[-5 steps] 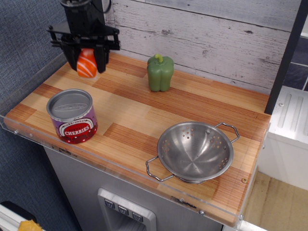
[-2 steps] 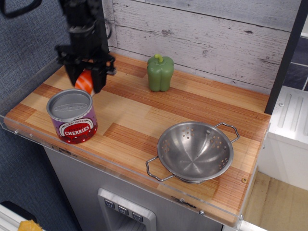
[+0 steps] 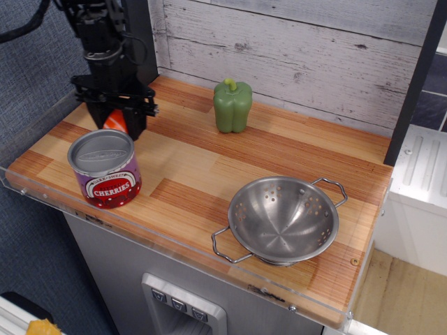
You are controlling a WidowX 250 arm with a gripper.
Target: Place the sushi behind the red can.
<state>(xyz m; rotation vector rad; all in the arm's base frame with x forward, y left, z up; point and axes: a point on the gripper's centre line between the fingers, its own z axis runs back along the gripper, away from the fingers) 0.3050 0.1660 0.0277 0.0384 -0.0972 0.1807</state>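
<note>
Grip: my gripper point(image 3: 116, 120) was closed on the sushi point(image 3: 116, 121), one piece, held between my fingers.
Place: sushi hung just beyond the can point(image 3: 105, 167), on its far side, low over the counter point(image 3: 230, 167).
Count: one can, one pepper point(image 3: 232, 105), one colander point(image 3: 283, 219).
</note>
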